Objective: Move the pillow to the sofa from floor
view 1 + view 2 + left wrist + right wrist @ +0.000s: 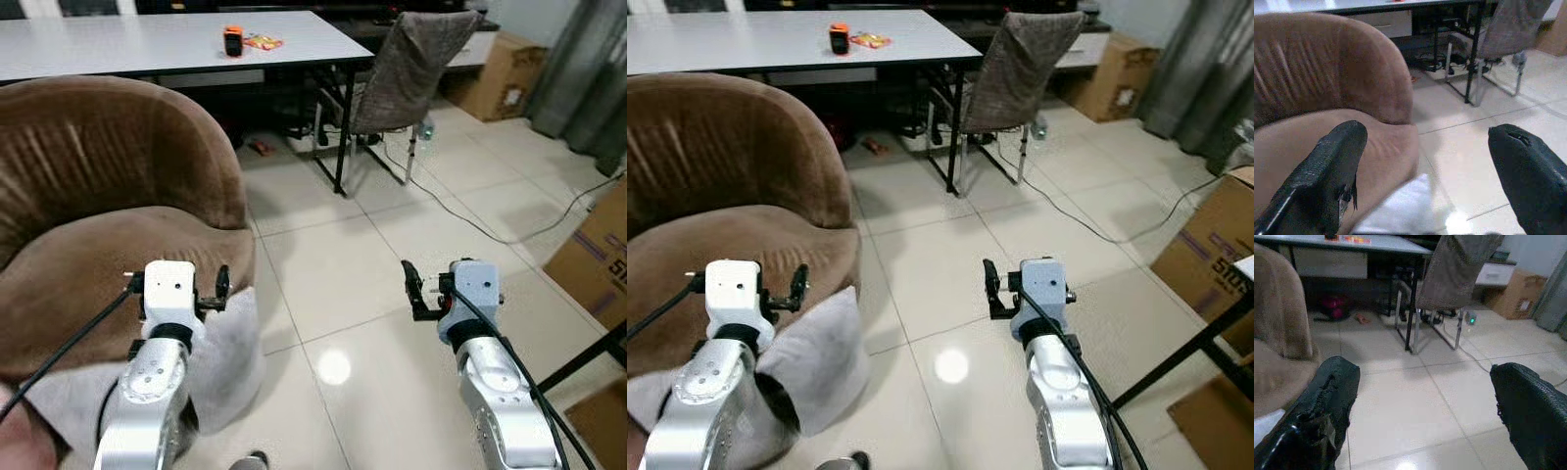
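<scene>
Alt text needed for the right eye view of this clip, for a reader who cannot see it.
A white pillow leans against the front of a brown sofa, with the left hand open above it and the right hand open over bare tile floor. Behind stand a white table, a cloth-draped chair and cardboard boxes.

A glossy pale tiled floor (323, 245) ran beneath a white bench (147, 41), a draped chair (407, 69) and cardboard boxes (500, 73).

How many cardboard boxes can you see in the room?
3, maybe more out of frame: one cardboard box far back behind the draped chair, one at the right edge on the floor, and a corner of another at the lower right.
</scene>
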You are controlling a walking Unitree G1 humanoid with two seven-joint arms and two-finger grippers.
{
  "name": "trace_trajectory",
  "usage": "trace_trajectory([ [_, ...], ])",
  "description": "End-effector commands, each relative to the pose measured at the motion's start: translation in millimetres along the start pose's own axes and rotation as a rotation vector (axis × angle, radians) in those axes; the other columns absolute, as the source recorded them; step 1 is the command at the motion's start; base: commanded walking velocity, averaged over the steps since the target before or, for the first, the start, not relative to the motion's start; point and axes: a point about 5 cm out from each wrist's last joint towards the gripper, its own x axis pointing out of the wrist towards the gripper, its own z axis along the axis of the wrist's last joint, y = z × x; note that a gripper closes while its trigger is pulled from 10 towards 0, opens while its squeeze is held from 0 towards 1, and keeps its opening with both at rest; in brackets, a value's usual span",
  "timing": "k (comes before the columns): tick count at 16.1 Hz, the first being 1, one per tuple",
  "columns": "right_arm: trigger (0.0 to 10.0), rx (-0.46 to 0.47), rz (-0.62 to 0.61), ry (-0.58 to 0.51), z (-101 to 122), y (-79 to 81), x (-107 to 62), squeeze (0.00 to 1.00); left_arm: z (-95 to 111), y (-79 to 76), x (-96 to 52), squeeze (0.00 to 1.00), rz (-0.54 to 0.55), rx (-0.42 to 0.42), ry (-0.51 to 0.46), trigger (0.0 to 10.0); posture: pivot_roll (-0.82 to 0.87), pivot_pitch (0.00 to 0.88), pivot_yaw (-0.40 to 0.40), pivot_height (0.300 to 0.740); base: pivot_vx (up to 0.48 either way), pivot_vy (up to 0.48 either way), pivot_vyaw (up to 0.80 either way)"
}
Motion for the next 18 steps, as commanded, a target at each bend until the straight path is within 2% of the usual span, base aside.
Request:
trace_trajectory([
  [1,10.0,0.028,0.008,-0.001,3,-2.7,1.0,1.00,-1,-1.9,-1.4,0.71,-0.011,0.032,0.011,10.0,0.00,0.000,-0.073,0.740,0.000,0.000,0.80],
  [2,10.0,0.023,0.043,-0.019,5,0.4,0.5,1.00,-1,-2.0,-1.8,0.71,-0.013,0.054,0.004,10.0,0.00,0.000,-0.076,0.740,0.000,0.000,0.80],
  [3,10.0,0.019,0.057,-0.027,6,2.5,-0.5,1.00,2,-4.1,-2.8,0.71,-0.036,0.038,-0.028,10.0,0.00,0.000,-0.078,0.740,0.000,0.000,0.80],
  [6,10.0,-0.012,0.043,-0.050,9,2.9,0.2,1.00,6,-4.9,-3.3,0.70,-0.022,0.043,-0.056,10.0,0.00,0.000,-0.084,0.740,0.000,0.000,0.80],
  [8,10.0,-0.021,-0.007,-0.036,9,-5.3,2.3,1.00,7,-5.7,-5.0,0.70,-0.033,0.028,-0.064,10.0,0.00,0.000,-0.086,0.740,0.379,0.000,0.75],
  [9,10.0,0.004,-0.014,-0.024,8,-7.0,2.8,1.00,6,-5.5,-5.7,0.71,-0.036,0.027,-0.065,10.0,0.00,0.000,-0.089,0.740,0.386,0.000,0.00],
  [13,10.0,0.016,-0.001,-0.018,7,-4.4,3.2,1.00,4,-6.8,-7.0,0.71,-0.047,0.023,-0.057,10.0,0.00,0.000,-0.093,0.740,0.398,0.000,0.00],
  [18,10.0,0.035,-0.004,-0.005,4,-4.4,5.1,1.00,5,-5.4,-6.5,0.72,-0.050,0.033,-0.059,10.0,0.01,0.000,-0.093,0.740,0.398,0.000,0.59],
])
